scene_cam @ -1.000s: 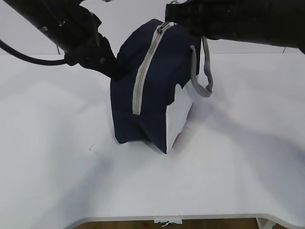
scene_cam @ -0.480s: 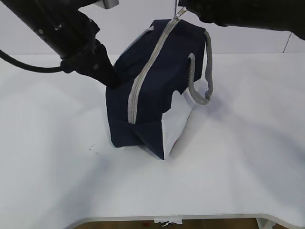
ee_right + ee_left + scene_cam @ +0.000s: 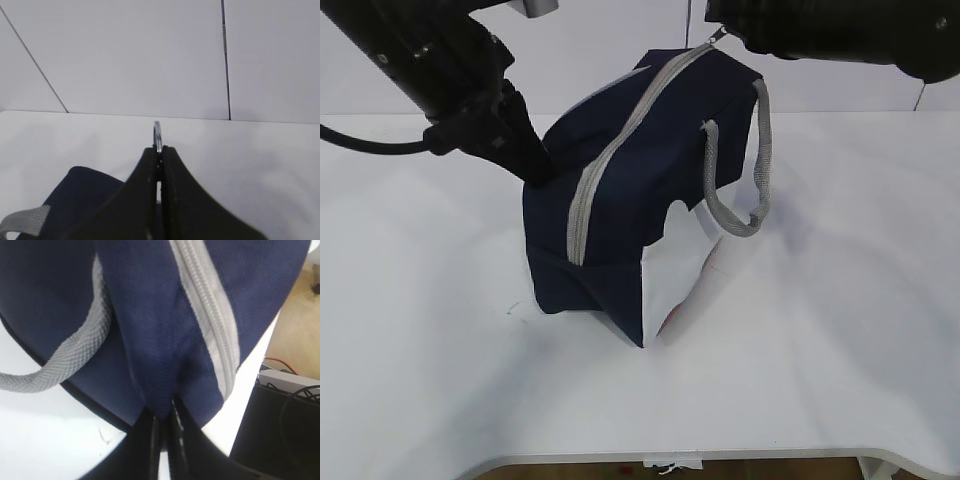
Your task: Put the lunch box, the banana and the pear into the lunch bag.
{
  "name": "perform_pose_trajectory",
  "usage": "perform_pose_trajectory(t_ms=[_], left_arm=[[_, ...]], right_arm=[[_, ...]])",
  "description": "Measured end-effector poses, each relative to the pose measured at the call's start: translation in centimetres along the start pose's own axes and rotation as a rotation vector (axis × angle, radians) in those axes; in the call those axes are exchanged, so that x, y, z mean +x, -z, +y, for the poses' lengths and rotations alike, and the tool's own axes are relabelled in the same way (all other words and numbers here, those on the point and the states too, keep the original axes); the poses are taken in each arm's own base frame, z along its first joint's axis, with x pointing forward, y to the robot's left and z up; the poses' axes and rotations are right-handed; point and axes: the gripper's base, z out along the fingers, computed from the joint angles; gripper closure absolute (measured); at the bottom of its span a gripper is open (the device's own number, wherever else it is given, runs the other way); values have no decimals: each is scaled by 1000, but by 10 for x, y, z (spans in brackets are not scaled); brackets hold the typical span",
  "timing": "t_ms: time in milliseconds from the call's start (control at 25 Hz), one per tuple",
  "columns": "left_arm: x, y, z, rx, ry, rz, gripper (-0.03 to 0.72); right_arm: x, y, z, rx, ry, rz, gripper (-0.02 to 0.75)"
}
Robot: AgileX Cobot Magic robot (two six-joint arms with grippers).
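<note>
So the boxy navy fabric lunch bag (image 3: 620,220) sits roughly mid-counter on the plain white counter (image 3: 800,380). There's loads of bare surface in front and off to both sides, and the counter's front edge is well clear of the bag.

The left arm's fingers (image 3: 162,432) are pressed together, pinching a fold of the navy fabric at the bag's left end, just beside the grey zipper (image 3: 610,150). The right arm's fingers (image 3: 158,155) are closed on the small metal ring pull (image 3: 157,135) at the zipper's high far end.

Compared with a second ago, the bag has slid left and a bit toward the camera and leans more, so its near bottom corner is now further left. The ring end has been pulled to the right, and the zipper line lies at a flatter slant. The zipper looks done up along what's visible.

Textures: fine woven navy cloth, chunky knit-looking grey loop handles (image 3: 745,190), ribbed grey zipper tape, and a smooth white panel (image 3: 675,275) on the near end. The fingers are matte black.
</note>
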Motion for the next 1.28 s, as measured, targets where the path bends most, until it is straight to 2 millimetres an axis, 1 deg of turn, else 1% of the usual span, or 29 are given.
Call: perform_pose_trajectory(t_ms=[120,320,440,520,600,640,680,720,760,800,840,880,960,1000,1080,1120,1160,1280], left_arm=[[1,2,-1,2,-4,7,694],[1,2,-1,-1,-8,14,693],[0,2,1,-21,60,1,641],[-1,5,1,-29,103,-8,507],[-4,8,1,-38,110,-23,399],[-4,8,1,-38,110,-23,399],[-11,14,2,-60,108,-60,298],[-15,17,2,-69,105,-83,255],[-16,18,4,-83,105,-99,255],[-23,25,2,-83,99,-137,224],[-28,30,1,-80,97,-165,214],[-35,36,4,-119,94,-227,212],[-41,41,4,-127,88,-255,211],[-47,38,7,-113,96,-274,213],[-52,35,11,-100,103,-291,221],[-56,29,15,-79,116,-299,226],[-57,30,14,-76,117,-307,227],[-60,14,21,-33,133,-304,231]], right_arm=[[1,-8,-4,12,-3,13,737],[6,-11,-6,23,-22,48,737],[7,-10,-6,34,-49,93,737],[7,-10,-7,40,-53,109,737],[5,-10,-7,41,-67,112,737],[5,-10,-7,42,-77,117,737],[3,-10,-6,42,-89,119,737],[2,-10,-6,43,-99,123,737],[0,-9,-5,43,-103,127,737],[-1,-9,-5,44,-108,135,737],[-1,-9,-5,46,-108,143,737],[-1,-9,-5,47,-110,151,737],[-2,-9,-4,48,-112,157,737],[-2,-9,-4,49,-112,160,737],[-3,-8,-4,49,-113,164,737],[-3,-8,-4,49,-113,165,737],[-3,-8,-4,49,-113,166,737],[-2,-8,-4,52,-115,177,737]])
